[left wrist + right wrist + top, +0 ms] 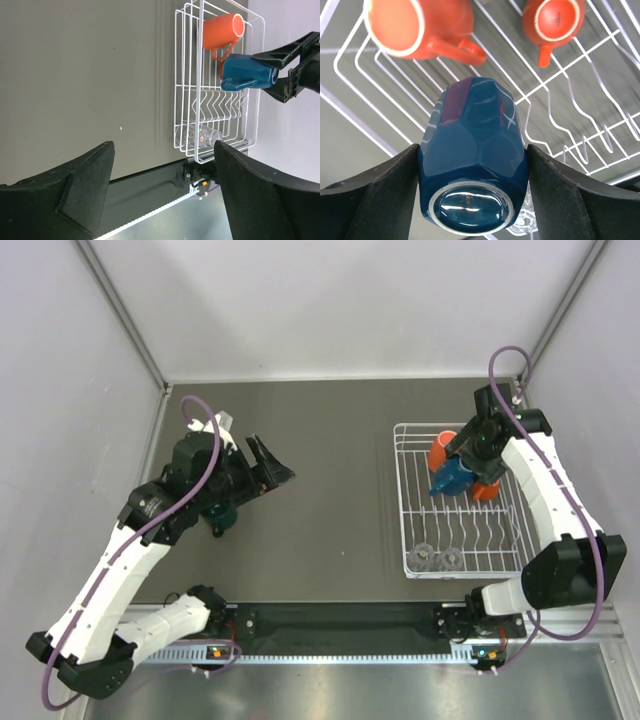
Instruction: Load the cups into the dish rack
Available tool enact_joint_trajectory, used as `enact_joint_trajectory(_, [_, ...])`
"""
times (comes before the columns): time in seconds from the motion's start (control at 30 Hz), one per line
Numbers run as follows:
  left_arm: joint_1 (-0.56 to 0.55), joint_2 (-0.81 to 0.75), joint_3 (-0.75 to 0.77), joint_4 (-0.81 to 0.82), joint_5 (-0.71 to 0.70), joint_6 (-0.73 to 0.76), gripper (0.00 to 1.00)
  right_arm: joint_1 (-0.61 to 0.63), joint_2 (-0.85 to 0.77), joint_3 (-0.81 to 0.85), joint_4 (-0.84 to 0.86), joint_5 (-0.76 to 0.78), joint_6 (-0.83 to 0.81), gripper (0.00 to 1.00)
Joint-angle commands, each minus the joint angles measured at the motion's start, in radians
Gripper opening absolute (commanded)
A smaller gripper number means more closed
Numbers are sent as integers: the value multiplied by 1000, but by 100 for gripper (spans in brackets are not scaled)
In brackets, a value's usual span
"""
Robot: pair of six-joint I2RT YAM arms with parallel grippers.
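partway through: four cups in, a fifth on its way. lying in the dish rack at its far end: large orange mug, handle pointing toward the incoming mug, and tiny orange cup near it, apart. at the near end of the rack: two clear glasses, side by side. on its way: blue mug, clamped between the fingers of the right gripper, pads against both sides, base toward the wrist camera, over the rack wires just beside the two orange pieces. cannot tell whether touching the wires yet. not released, so not counted as loaded. out on the table: dark green cup, tucked under the left arm, well apart from the rack. left gripper spread wide, nothing between the jaws, facing across the table toward the rack, not on any cup. beige mug not made out anywhere in view, maybe hidden by the left arm. left to do, judging from this: lower and let go of the blue mug, then fetch the dark green cup, then find the beige one.
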Motion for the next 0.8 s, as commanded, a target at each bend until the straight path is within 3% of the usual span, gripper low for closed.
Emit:
enact_joint_trajectory(0.0, [5, 6, 57, -19, -36, 63, 85, -15, -29, -14, 27, 63, 79, 0])
enact_joint_trajectory(0.77, [6, 127, 135, -33, -7, 255, 86, -37, 110, -82, 69, 86, 240, 0])
